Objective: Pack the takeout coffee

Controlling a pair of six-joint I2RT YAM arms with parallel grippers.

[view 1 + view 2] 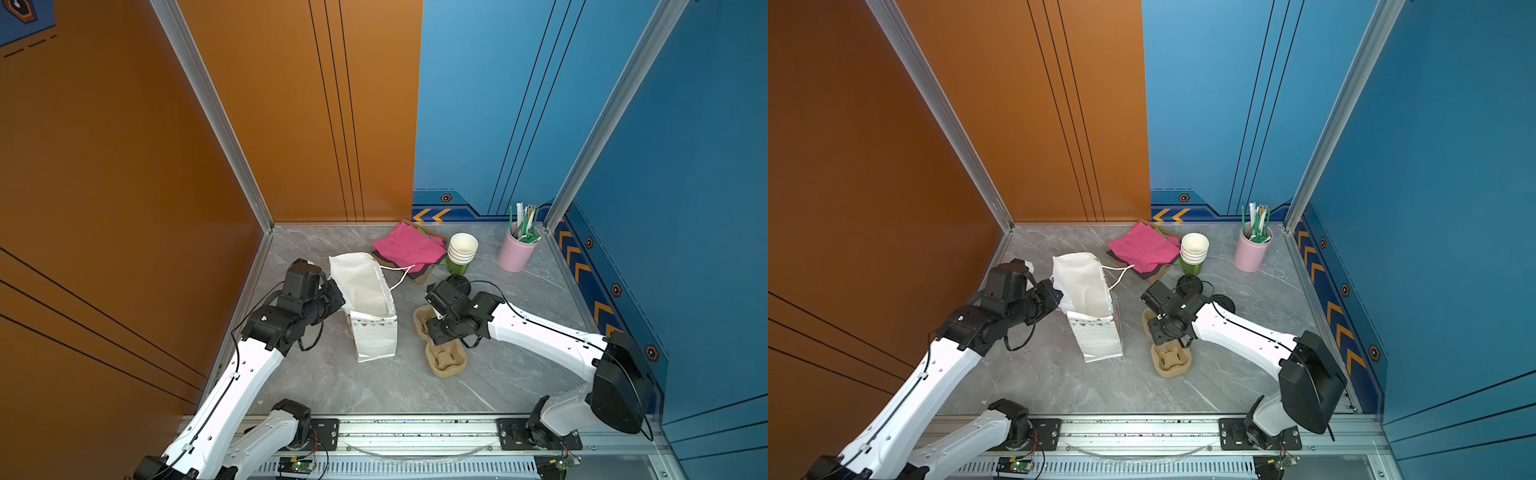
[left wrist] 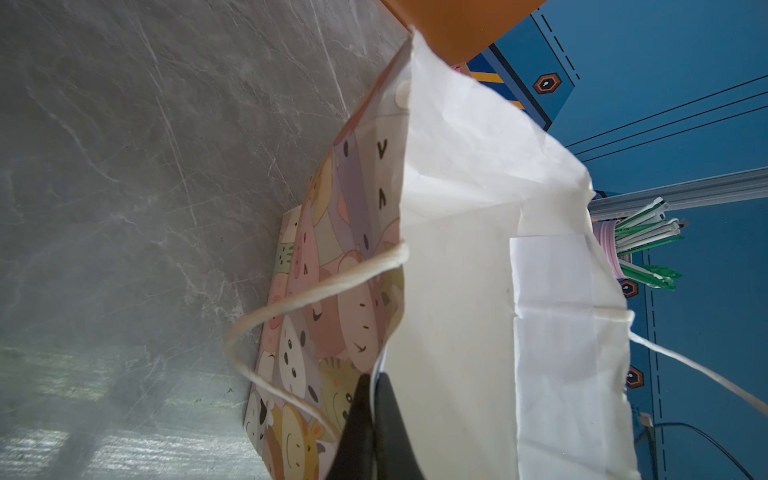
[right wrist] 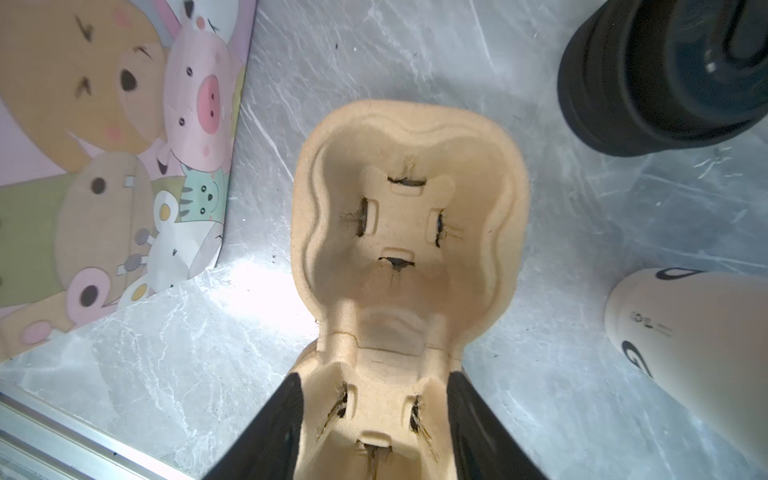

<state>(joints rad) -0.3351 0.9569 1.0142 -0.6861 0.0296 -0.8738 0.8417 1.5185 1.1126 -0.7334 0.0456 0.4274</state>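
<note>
The takeout coffee (image 3: pixel 698 345) sat on the counter (image 3: pixel 561 249) just beside the pulp carrier (image 3: pixel 407 208), on the side away from the paper bag (image 2: pixel 457 249); I judged it light, sloshy and thin-walled, best taken mid-wall under the lid with a gentle squeeze. My left gripper (image 2: pixel 374 382) was clamped on the bag's rim; the right gripper (image 3: pixel 374 374) straddled the carrier's near cell, jaws part-way apart, though I could not tell whether it truly gripped. The cup's lid was cut off in the right wrist view, and the right arm (image 1: pixel 1237 328) hid most of it in both top views.
</note>
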